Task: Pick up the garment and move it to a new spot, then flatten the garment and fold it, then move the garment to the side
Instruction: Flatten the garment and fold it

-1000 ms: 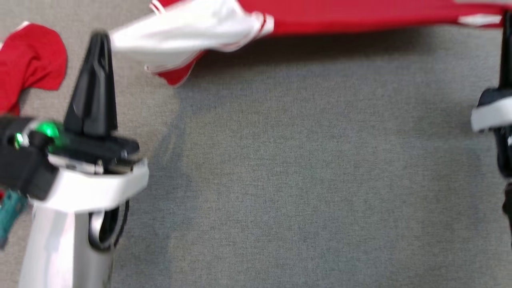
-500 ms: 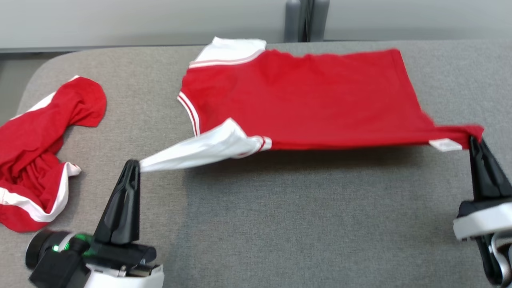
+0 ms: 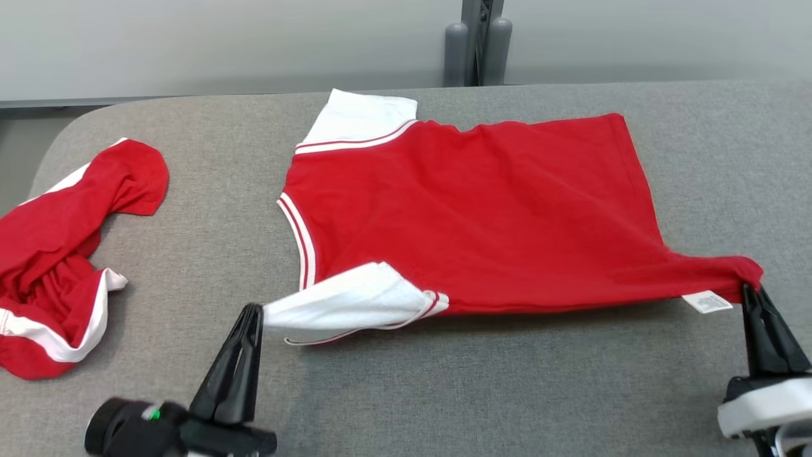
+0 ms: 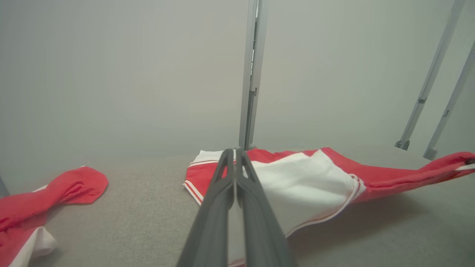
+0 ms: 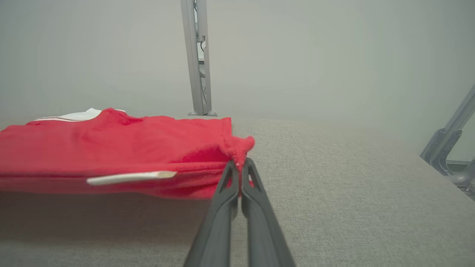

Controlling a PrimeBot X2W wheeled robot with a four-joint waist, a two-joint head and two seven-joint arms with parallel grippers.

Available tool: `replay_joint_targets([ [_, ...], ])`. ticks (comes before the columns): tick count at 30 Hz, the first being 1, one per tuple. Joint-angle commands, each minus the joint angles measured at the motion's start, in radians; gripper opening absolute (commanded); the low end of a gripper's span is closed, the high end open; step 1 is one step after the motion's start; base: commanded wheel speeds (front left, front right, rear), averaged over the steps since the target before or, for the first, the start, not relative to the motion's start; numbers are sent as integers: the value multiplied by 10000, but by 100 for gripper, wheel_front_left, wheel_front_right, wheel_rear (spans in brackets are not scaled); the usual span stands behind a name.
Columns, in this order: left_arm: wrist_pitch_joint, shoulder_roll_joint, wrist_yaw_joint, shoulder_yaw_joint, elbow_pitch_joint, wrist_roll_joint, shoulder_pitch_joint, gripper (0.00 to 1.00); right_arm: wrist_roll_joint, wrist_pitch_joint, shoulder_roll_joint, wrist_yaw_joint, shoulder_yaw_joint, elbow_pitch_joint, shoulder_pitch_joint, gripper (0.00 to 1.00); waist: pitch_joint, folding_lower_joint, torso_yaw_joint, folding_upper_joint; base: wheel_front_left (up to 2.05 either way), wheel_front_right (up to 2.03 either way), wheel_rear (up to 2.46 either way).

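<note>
left pincer (image 3: 253, 309): stood at the near left of the head view, its two dark fingers pressed together on the tip of the white cloth; the left wrist view showed a strip of white caught between the fingers.
right pincer (image 3: 751, 291): stood at the near right, fingers closed on the red hem corner, with a small pucker of red cloth above the tips in the right wrist view.
near edge (image 3: 558, 309): ran from one pincer to the other, held up off the surface with a dark shadow beneath it.
near sleeve (image 3: 355, 301): white, drawn out toward the left pincer and loosely folded, its striped cuff trailing along the lower side.
care tag (image 3: 707, 302): white, stuck out from the near edge just left of the right pincer.
garment (image 3: 469, 209): a red shirt with white sleeves and red-and-white trim, spread across the middle of the surface, neck end to the left and hem to the right. It lay beyond both pincers and between them, and its far side rested flat with mild wrinkles.
far sleeve (image 3: 361, 117): white, lay flat close to the back edge of the surface.
second garment (image 3: 57, 254): red with white bands, crumpled at the left edge, well apart from the shirt and to the left of the left pincer.
surface (image 3: 482, 393): grey and cloth-covered, with a rounded back-left corner.
post (image 3: 477, 38): grey, upright just behind the back edge, against a pale wall.
</note>
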Motion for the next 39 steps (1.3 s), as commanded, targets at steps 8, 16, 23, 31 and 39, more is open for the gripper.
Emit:
replay_joint_targets([
  [8, -15, 240, 41, -174, 1597, 380, -1992, 0, -445, -5, 125, -3, 538, 1850, -1662, 0, 442, 0, -188, 0, 0, 0, 0],
  [16, -70, 245, 284, 13, 2671, 707, -3612, 0, -637, -5, 69, -3, 717, 3099, -3100, 0, 880, 0, -120, 0, 0, 0, 0],
  [23, -67, 516, 137, -358, 4086, 1259, -4989, 0, -952, -5, 123, -3, 1104, 4182, -4310, 0, 1275, 0, -25, 0, 0, 0, 0],
  [31, -67, 627, 9, -717, 6035, 1363, -6233, 0, -1379, -5, 57, -3, 1271, 5056, -5205, 0, 1644, 0, 35, 0, 0, 0, 0],
  [39, -70, 806, -163, -1223, 8232, 871, -7312, 26, -1534, -5, 108, -3, 1458, 5617, -5390, 89, 1532, 0, -92, 0, 0, 0, 0],
])
